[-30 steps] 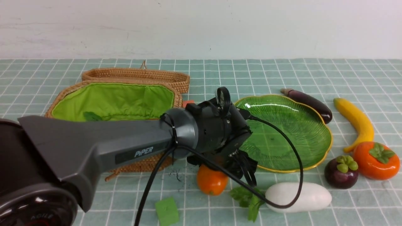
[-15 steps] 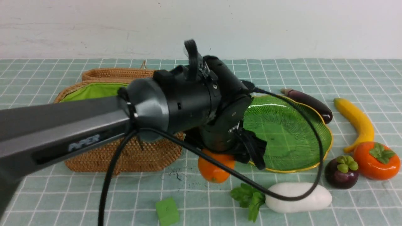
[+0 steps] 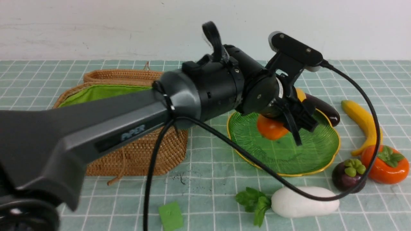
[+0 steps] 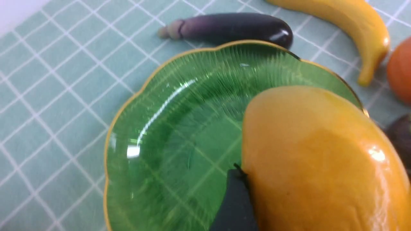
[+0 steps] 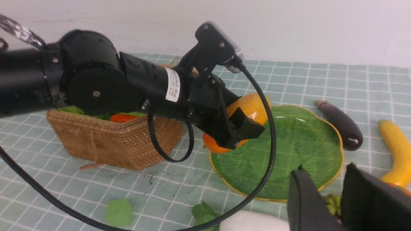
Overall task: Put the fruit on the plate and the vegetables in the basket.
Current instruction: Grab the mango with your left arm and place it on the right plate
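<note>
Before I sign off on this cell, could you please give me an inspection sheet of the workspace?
Surface: checked tablecloth, dark scuffs before the basket.
Job's things: mango held over plate; carrot in basket; eggplant, banana, persimmon, mangosteen, radish on cloth.
Clutter: green cube.
Grippers: left gripper spread wide around mango; right gripper mostly closed, empty.
Cables: black cable droops from left wrist over plate.
Surroundings: white wall; nothing else seen.

Orange-yellow mango (image 3: pixel 270 129) above green plate (image 3: pixel 310 152)
</note>
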### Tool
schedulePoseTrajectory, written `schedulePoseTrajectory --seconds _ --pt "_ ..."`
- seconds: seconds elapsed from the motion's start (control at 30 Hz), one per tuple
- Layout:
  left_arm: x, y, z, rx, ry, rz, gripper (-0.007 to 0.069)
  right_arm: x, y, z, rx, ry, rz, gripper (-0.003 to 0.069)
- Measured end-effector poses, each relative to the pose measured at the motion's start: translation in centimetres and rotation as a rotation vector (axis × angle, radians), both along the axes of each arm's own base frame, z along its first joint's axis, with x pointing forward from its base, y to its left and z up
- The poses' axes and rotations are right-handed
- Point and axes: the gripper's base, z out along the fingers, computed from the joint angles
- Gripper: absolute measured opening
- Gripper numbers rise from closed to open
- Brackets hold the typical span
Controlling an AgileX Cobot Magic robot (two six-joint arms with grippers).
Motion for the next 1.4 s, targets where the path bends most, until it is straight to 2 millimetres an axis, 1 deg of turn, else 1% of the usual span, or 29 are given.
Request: schedulePoseTrajectory --seconds 0.03,0.07,0.17,0.3,0.33,0.43,0.5,0.63,0.77,0.83,0.87,0.9,0.93,0.97,1.0,1.03,1.07,1.17,1.27,1.3,1.33,1.4 --pt "0.9 -0.8 -1.3 0.009 -0.003 -0.008 0.0552 0.0 0.0 -0.1 0.001 0.013 -0.004 0.0190" --pt "1.3 -1.2 -2.1 0.015 -0.002 -0.012 0.0552 0.0 0.0 -0.2 0.001 0.020 -0.005 0.0190" --pt "2.4 -2.2 -4.1 0.029 0.003 -0.015 0.0552 -0.1 -0.1 -0.2 -0.004 0.029 -0.006 0.0190" --pt "3.4 -3.2 -6.2 0.041 0.007 -0.018 0.0552 -0.1 -0.1 -0.4 -0.007 0.045 -0.004 0.0192" --pt "3.4 -3.2 -6.2 0.041 0.005 -0.019 0.0552 -0.1 -0.1 -0.4 -0.008 0.046 -0.004 0.0192" --pt "3.7 -3.5 -7.3 0.047 0.010 -0.019 0.0552 -0.2 0.0 -0.6 -0.013 0.074 0.002 0.0192" --pt "3.8 -3.5 -7.4 0.049 0.000 -0.022 0.0552 -0.3 0.0 -0.8 -0.016 0.092 0.007 0.0192" --pt "3.9 -3.6 -7.2 0.045 -0.014 -0.026 0.0552 -0.4 0.1 -1.0 -0.018 0.120 0.016 0.0197" --pt "3.7 -3.3 -7.0 0.069 0.008 -0.019 0.0557 -0.5 0.1 -1.1 -0.021 0.129 0.017 0.0201" --pt "3.5 -3.1 -6.5 0.083 0.019 -0.015 0.0561 -0.5 0.1 -1.1 -0.023 0.134 0.017 0.0204" --pt "3.3 -2.7 -5.5 0.094 0.030 -0.008 0.0561 -0.5 0.1 -1.2 -0.024 0.138 0.018 0.0207" --pt "3.2 -2.7 -5.4 0.095 0.031 -0.007 0.0561 -0.5 0.1 -1.2 -0.024 0.138 0.018 0.0208" --pt "2.8 -2.2 -4.1 0.104 0.043 0.000 0.0561 -0.5 0.1 -1.2 -0.025 0.140 0.018 0.0210" --pt "2.7 -2.1 -3.7 0.105 0.046 0.002 0.0561 -0.5 0.1 -1.2 -0.026 0.141 0.018 0.0210" --pt "2.1 -1.4 -2.0 0.102 0.065 0.010 0.0561 -0.5 0.1 -1.2 -0.027 0.144 0.019 0.0211" --pt "2.0 -1.3 -1.9 0.103 0.073 0.012 0.0561 -0.5 0.1 -1.2 -0.027 0.144 0.019 0.0211" --pt "1.2 -0.6 0.1 0.082 0.080 0.016 0.0561 -0.5 0.1 -1.2 -0.027 0.145 0.019 0.0213" --pt "0.6 -0.2 2.3 0.022 0.019 0.007 0.0561 -0.5 0.1 -1.2 -0.024 0.145 0.021 0.0216" --pt "0.9 -0.4 2.7 -0.014 -0.028 -0.002 0.0559 -0.6 0.2 -1.2 -0.012 0.149 0.031 0.0217" --pt "1.1 -0.7 1.9 -0.015 -0.035 -0.006 0.0557 -0.7 0.4 -1.2 0.007 0.159 0.048 0.0218" --pt "1.2 -0.8 1.8 -0.016 -0.038 -0.006 0.0557 -0.7 0.4 -1.2 0.013 0.162 0.053 0.0219" --pt "1.6 -1.2 0.0 0.010 -0.031 -0.011 0.0561 -0.9 0.7 -1.4 0.024 0.193 0.078 0.0221"
